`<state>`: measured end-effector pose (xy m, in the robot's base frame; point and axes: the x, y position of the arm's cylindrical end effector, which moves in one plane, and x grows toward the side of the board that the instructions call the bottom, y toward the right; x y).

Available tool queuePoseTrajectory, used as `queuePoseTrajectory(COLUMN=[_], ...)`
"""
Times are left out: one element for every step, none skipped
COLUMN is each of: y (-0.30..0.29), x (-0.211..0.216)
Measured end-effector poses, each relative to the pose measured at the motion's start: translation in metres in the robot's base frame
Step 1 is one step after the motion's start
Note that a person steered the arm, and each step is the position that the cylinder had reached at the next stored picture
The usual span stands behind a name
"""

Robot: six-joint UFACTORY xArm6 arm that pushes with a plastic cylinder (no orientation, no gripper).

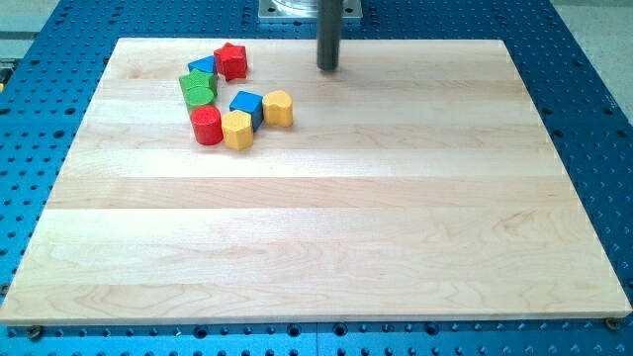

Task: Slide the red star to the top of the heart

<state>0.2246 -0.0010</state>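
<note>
The red star (pixel 230 60) lies near the board's top left, at the top of a cluster of blocks. A yellow block that looks like the heart (pixel 278 108) sits at the cluster's right end, below and to the right of the star. The blue cube (pixel 246 105) touches the heart's left side. My tip (pixel 327 67) stands on the board to the right of the star and above the heart, apart from every block.
A blue triangle (pixel 203 66) sits left of the star. Two green blocks (pixel 198 88) lie below it, close together. A red cylinder (pixel 207 126) and a yellow hexagon (pixel 237 130) form the cluster's bottom. The wooden board (pixel 326 227) lies on a blue perforated table.
</note>
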Motion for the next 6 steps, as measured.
queuePoseTrajectory(y=[-0.087,-0.155,-0.075,-0.025,-0.116,-0.234], x=[-0.022,-0.015,0.029,0.048,-0.021,0.008])
